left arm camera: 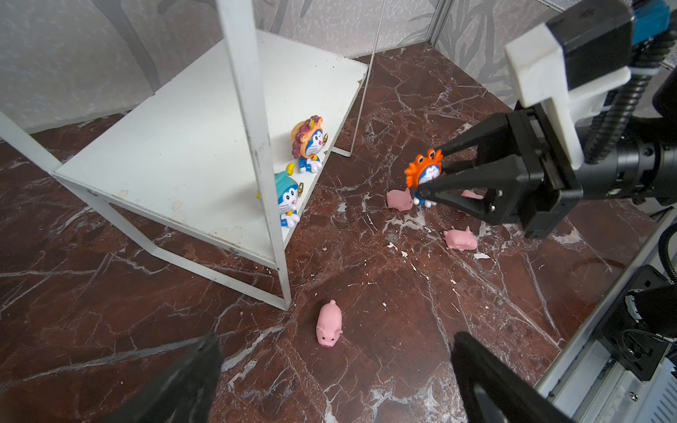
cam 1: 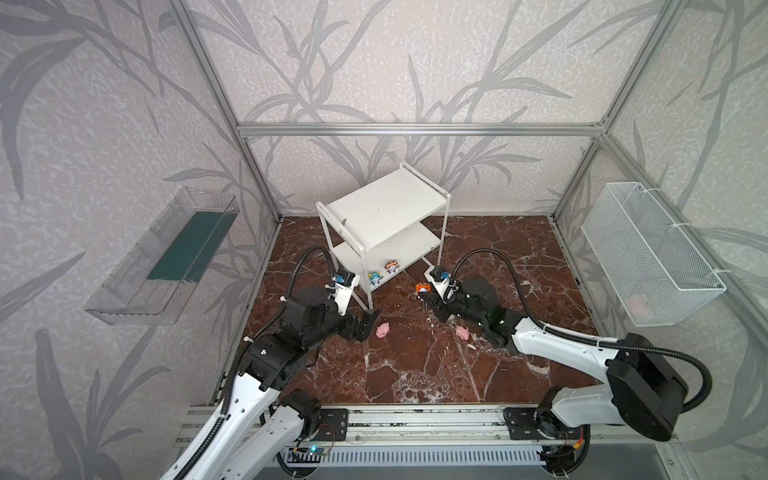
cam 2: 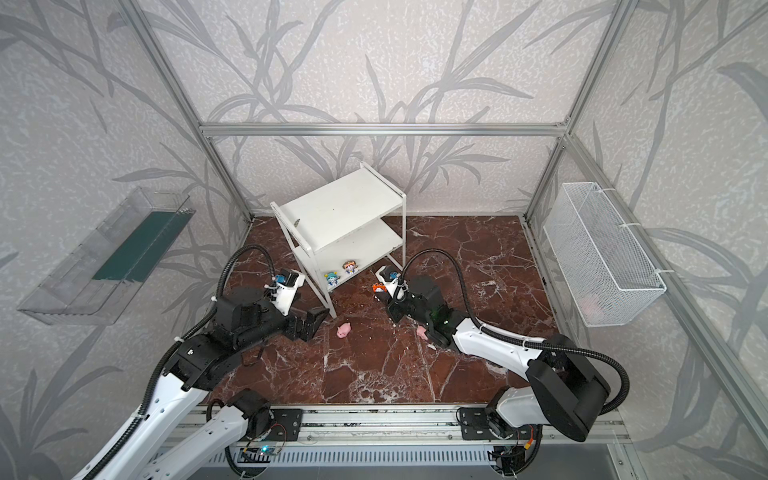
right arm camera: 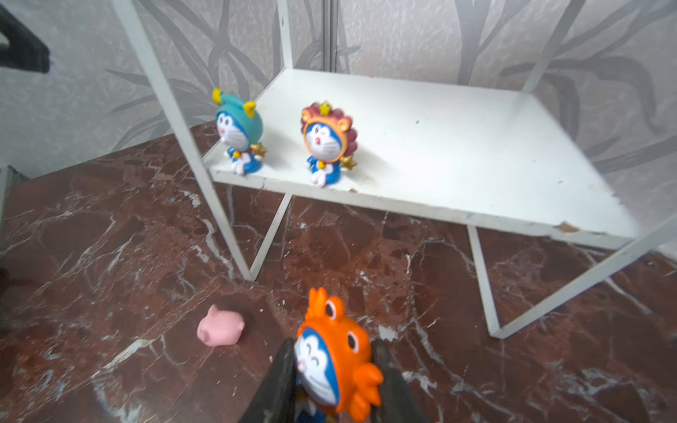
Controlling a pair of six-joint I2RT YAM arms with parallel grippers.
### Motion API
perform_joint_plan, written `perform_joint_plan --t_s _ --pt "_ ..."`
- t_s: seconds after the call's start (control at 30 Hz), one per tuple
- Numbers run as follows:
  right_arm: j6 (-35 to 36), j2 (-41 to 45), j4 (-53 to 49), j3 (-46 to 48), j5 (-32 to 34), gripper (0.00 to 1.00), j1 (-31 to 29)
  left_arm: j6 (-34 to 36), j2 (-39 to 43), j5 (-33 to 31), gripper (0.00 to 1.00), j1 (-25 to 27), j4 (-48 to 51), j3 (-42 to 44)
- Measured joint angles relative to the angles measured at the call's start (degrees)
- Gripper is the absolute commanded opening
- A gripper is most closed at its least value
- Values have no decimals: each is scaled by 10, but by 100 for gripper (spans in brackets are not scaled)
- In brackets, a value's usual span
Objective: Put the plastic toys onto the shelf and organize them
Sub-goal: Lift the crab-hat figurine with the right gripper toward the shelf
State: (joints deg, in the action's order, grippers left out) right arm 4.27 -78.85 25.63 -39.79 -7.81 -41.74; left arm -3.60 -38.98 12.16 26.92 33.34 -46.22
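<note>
R gripper (left arm camera: 429, 180): jaws clamped on orange crab figurine (right arm camera: 340, 351). L gripper (cam 1: 368, 324): jaws apart, nr pink pig (cam 1: 382, 331) on tabletop (cam 1: 415, 365).

The table (cam 1: 415, 374) looks like dark red stone, smooth and shiny. The shelf (cam 1: 386, 203) has white painted boards, dull and chipped at the edges, on thin metal legs. The teal-hooded figurine (right arm camera: 240, 135) and lion-hooded figurine (right arm camera: 328, 143) on its lower board are hard, shiny plastic, like the orange crab figurine (right arm camera: 340, 362) in front of it. The pig (cam 1: 382, 331) by its front leg looks soft and dull.
</note>
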Motion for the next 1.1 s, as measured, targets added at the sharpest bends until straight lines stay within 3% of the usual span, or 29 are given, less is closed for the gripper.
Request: perform_joint_plan --t_s 0.27,0.47,1.1 --pt "30 -98 188 -4 -100 6 71 0 1 0 99 0 0 0" --pt "31 -172 239 -52 -155 7 82 0 4 0 99 0 0 0" --pt "80 -225 186 -165 -175 7 84 0 10 -1 99 0 0 0"
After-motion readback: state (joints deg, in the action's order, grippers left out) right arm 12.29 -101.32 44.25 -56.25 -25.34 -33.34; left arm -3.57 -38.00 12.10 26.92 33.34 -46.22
